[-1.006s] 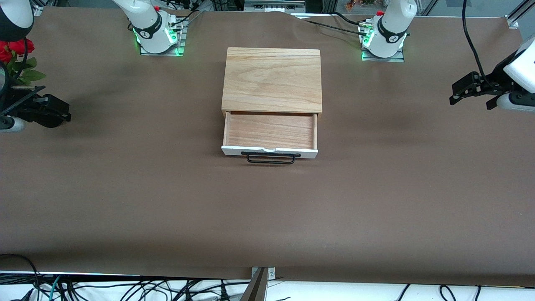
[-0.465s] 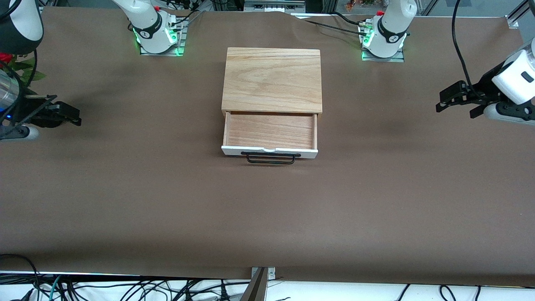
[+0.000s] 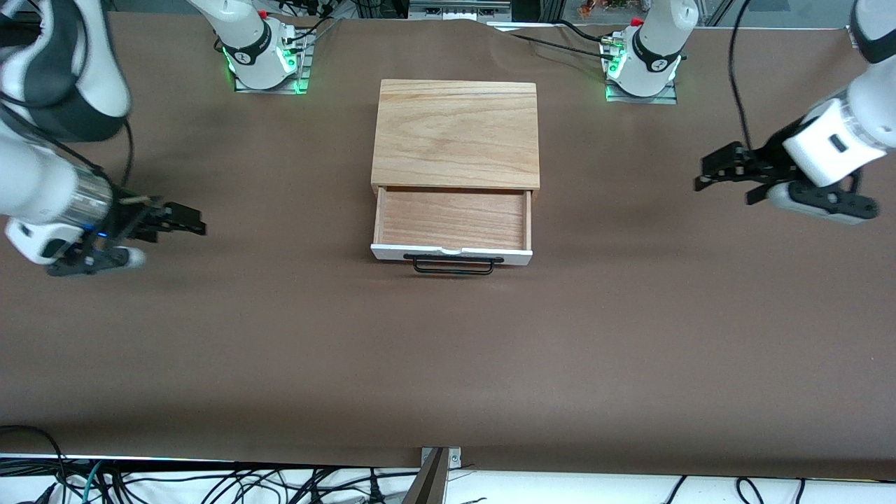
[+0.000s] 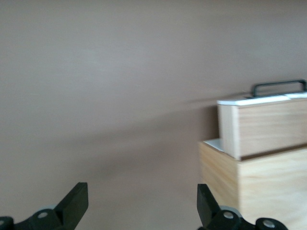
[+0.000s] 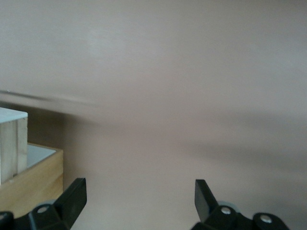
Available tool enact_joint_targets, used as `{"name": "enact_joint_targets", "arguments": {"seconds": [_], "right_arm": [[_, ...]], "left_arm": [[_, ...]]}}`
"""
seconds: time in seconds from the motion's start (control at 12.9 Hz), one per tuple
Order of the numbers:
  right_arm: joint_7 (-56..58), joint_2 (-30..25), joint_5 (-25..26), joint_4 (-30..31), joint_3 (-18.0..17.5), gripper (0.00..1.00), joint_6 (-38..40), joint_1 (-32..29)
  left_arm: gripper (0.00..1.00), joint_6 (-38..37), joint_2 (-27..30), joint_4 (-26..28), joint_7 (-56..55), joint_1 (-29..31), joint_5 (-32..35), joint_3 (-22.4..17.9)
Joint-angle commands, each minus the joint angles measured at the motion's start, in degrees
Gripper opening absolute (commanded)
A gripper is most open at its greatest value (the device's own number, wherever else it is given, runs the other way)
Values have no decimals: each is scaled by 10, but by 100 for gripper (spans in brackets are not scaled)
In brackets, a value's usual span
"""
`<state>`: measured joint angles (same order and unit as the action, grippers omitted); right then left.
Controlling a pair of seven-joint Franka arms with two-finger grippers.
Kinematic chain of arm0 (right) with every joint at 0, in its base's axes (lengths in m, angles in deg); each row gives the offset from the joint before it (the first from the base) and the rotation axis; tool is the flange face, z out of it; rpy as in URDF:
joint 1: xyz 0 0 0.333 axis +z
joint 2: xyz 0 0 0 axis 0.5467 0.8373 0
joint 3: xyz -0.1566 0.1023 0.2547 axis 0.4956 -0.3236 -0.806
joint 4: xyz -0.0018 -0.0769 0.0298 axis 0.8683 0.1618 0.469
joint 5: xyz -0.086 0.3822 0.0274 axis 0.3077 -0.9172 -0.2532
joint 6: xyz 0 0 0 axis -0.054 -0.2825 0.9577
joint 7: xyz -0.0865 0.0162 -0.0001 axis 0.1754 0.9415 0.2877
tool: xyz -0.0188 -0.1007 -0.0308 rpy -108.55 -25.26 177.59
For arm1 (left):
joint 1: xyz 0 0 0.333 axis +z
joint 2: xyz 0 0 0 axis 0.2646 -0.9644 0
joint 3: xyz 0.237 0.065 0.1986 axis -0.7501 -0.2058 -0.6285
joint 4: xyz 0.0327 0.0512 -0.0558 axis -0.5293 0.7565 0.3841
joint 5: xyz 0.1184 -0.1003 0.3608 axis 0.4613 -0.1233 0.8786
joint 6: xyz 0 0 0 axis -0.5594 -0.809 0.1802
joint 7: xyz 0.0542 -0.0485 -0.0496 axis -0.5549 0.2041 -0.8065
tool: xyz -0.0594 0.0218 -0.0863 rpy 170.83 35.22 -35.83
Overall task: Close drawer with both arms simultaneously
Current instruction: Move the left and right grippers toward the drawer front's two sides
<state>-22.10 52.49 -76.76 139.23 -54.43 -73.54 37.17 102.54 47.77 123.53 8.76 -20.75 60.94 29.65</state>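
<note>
The drawer stands pulled out of the light-wood box at the table's middle. Its white front panel and black wire handle face the front camera. My left gripper is open and empty over the bare table toward the left arm's end, well apart from the drawer. My right gripper is open and empty toward the right arm's end. The left wrist view shows the open gripper, the drawer and the box. The right wrist view shows the open gripper and a box corner.
The two arm bases with green lights stand beside the box's back corners. Brown cover spans the table. Black cables and a metal bracket lie along the table's near edge.
Both grippers have moved inward from the table's ends toward the drawer and a little nearer to the front camera. The drawer has not moved.
</note>
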Motion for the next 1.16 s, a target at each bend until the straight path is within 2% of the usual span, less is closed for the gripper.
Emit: {"name": "enact_joint_targets", "arguments": {"seconds": [0.0,0.31,0.7,0.93,1.08], "right_arm": [[1,42,-10,-16,2,100,-51,46],[-3,103,-10,-23,-30,100,-146,99],[-6,155,-11,-50,-82,100,-159,99],[-4,175,-112,-50,-89,100,-165,99],[-5,183,-120,-50,-89,100,-177,115]], "left_arm": [[100,15,-31,3,0,-2,-58,17],[100,107,-65,31,-4,-5,-99,58],[100,231,-158,31,-37,-50,-137,64],[100,268,-194,24,-77,-78,-136,64],[100,304,-221,22,-78,-98,-153,64]]}}
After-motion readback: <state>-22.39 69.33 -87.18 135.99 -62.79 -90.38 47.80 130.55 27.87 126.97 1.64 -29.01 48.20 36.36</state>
